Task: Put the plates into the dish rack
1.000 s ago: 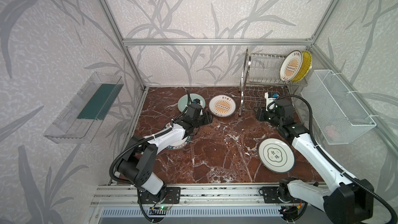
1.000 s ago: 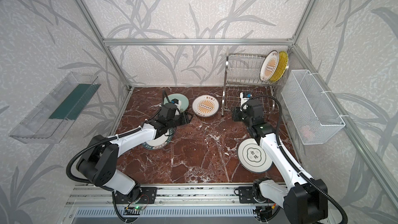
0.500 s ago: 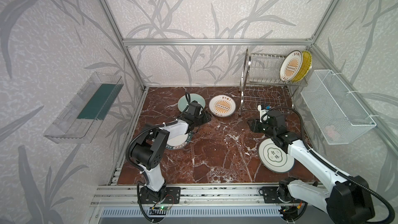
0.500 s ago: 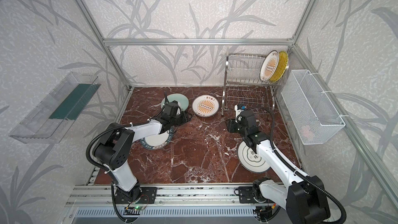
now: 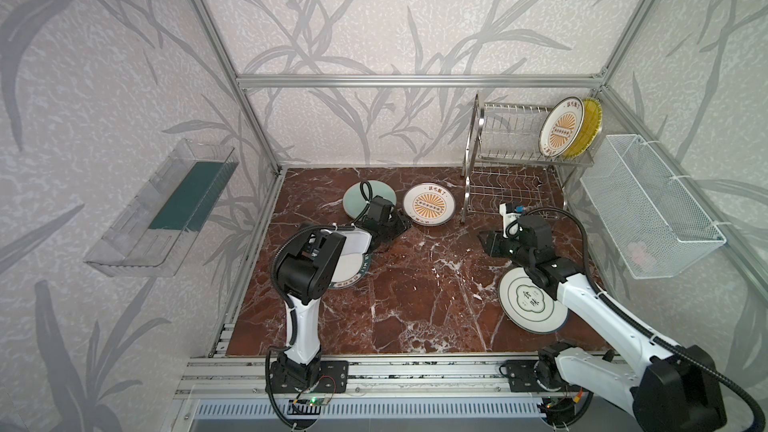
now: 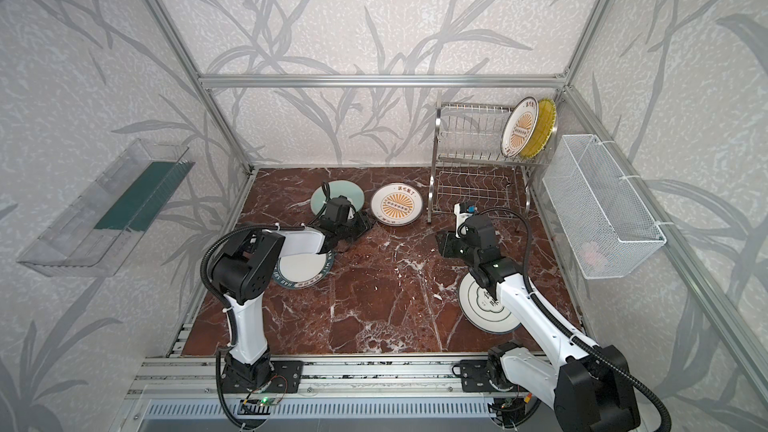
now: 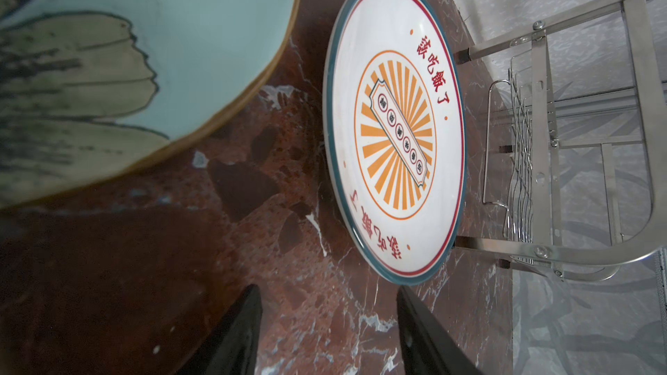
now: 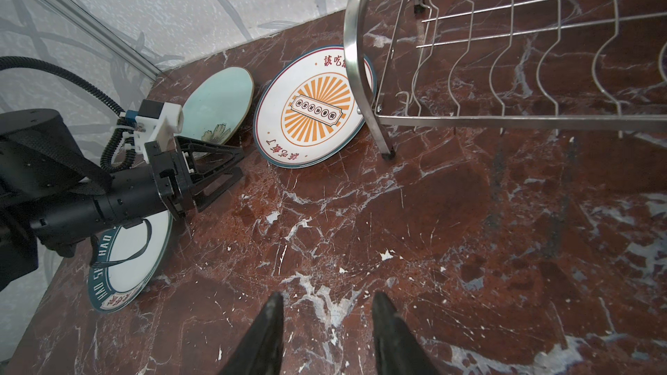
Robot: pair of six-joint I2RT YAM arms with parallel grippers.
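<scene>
On the red marble table (image 5: 415,305), a steel dish rack (image 5: 473,160) at the back right holds two plates upright in its top tier: a sunburst plate (image 5: 561,128) and a yellow plate (image 5: 592,126). The left arm (image 5: 307,268) folds its elbow above a teal-rimmed plate (image 5: 349,272), forearm low and reaching back between a green plate (image 5: 357,197) and a second sunburst plate (image 5: 429,204), both flat. The right arm (image 5: 590,305) stretches over a cloud-emblem plate (image 5: 523,301), wrist turned toward the middle. The left gripper (image 7: 326,292), jaws apart and empty, sits just beside the sunburst rim; the right gripper (image 8: 326,299), narrowly parted, holds nothing over bare marble.
</scene>
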